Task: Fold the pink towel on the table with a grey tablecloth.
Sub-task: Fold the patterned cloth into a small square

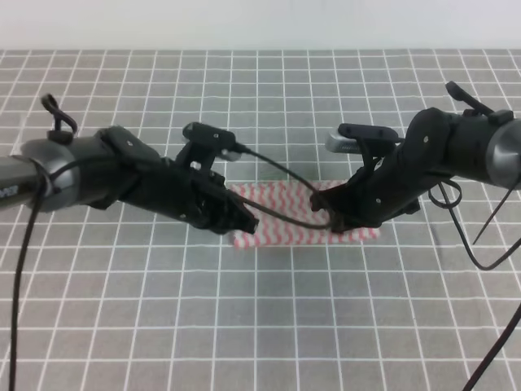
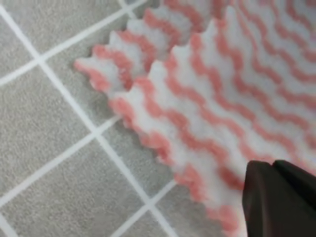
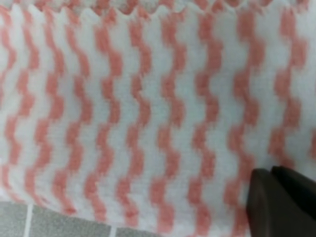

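Observation:
The pink towel lies on the table with a grey tablecloth as a low wide strip with two layers. In the left wrist view the upper layer sits slightly offset over the lower one. My left gripper is down at the towel's left end. Its dark fingertips are pressed together on the cloth. My right gripper is down on the towel's right part. Its fingertips are also together on the striped cloth.
The left arm's black cable loops over the towel between the two grippers. More cables hang at the right arm. The white wall edge runs along the far side of the table.

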You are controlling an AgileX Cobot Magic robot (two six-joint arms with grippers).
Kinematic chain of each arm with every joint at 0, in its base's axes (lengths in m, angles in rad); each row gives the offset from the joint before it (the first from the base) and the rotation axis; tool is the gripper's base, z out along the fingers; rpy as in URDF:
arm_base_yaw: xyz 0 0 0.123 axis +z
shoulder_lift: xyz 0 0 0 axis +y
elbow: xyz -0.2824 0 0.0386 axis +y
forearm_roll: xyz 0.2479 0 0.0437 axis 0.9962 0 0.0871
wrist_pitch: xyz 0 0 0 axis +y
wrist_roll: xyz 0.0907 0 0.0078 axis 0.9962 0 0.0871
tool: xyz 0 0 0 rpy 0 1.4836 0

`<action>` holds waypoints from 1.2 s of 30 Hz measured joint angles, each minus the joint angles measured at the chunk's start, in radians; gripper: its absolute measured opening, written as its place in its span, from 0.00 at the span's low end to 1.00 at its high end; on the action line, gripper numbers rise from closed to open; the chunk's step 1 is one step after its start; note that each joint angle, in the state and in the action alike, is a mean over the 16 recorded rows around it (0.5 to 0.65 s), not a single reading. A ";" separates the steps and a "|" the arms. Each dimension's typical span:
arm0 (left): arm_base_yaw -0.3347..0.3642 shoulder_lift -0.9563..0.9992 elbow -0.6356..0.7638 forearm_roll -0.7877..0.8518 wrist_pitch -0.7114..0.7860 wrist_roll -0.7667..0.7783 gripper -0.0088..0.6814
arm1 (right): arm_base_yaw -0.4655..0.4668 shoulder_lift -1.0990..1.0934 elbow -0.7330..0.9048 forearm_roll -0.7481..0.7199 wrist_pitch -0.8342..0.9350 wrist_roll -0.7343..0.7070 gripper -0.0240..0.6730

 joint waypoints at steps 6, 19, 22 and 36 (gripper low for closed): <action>-0.006 0.001 0.000 -0.037 0.034 0.015 0.01 | 0.000 0.003 0.000 0.001 -0.005 0.000 0.03; -0.010 0.063 -0.002 -0.046 0.011 0.033 0.01 | 0.000 0.003 0.000 0.001 -0.007 0.000 0.03; -0.009 0.063 -0.007 -0.036 0.003 0.031 0.01 | 0.000 0.003 0.000 0.001 -0.005 0.000 0.03; 0.008 -0.005 -0.038 -0.017 0.008 -0.026 0.01 | -0.003 0.003 -0.051 -0.012 0.065 0.001 0.03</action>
